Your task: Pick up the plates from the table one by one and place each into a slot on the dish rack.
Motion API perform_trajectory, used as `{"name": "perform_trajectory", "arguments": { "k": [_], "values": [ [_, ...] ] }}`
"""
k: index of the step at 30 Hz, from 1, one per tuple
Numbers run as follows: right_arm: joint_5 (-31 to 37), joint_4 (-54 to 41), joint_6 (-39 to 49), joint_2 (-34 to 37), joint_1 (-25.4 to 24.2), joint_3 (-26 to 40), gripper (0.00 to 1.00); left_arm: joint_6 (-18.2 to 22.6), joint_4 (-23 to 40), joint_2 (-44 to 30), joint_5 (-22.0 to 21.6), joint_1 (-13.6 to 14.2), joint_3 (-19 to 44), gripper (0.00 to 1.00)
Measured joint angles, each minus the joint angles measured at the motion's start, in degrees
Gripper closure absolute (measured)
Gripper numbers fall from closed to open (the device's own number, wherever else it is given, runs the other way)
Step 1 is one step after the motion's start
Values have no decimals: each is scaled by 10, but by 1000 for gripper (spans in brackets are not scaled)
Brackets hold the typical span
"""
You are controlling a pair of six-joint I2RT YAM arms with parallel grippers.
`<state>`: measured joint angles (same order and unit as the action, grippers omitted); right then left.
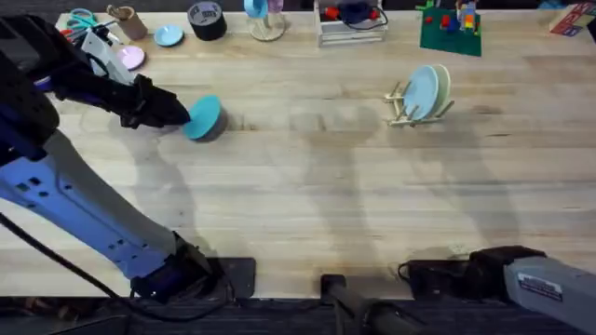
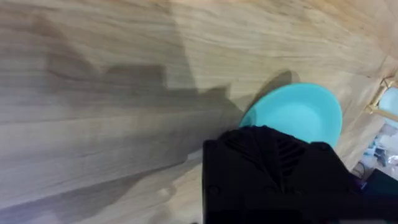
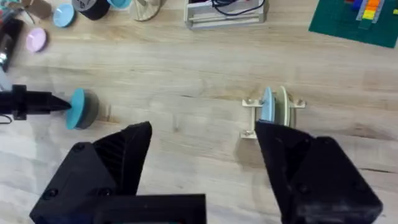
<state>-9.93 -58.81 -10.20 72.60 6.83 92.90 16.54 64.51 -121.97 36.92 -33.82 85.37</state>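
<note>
Three round flat plates counted: two, turquoise (image 1: 421, 91) and cream (image 1: 441, 86), upright in small light wooden dowel rack (image 1: 402, 104); third turquoise plate (image 1: 202, 117) well left of rack, gripped by left hand (image 1: 182, 115) above pale plank tabletop (image 1: 317, 205). Right wrist view: right hand (image 3: 205, 149) wide apart.

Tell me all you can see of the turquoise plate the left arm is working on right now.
The turquoise plate is round, plain and smooth, with no pattern. It is tipped up on edge over the wooden table, casting a shadow beside it, far left of the dish rack, which already holds two plates. The left hand has it by the rim. Whether its lower edge touches the table is unclear.
</note>
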Motion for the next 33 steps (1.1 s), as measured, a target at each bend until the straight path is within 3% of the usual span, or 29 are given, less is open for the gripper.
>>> {"name": "perform_trajectory", "arguments": {
  "k": [11, 20, 33],
  "values": [
    [-9, 0, -6, 17, 16, 0, 7, -16, 0, 0, -4, 0, 1, 959],
    [-17, 12, -31, 114, 111, 0, 6, -18, -1, 0, -5, 0, 1, 959],
    [-18, 109, -126, 274, 236, 0, 6, -20, -2, 0, -5, 0, 1, 960]
  ]
}}
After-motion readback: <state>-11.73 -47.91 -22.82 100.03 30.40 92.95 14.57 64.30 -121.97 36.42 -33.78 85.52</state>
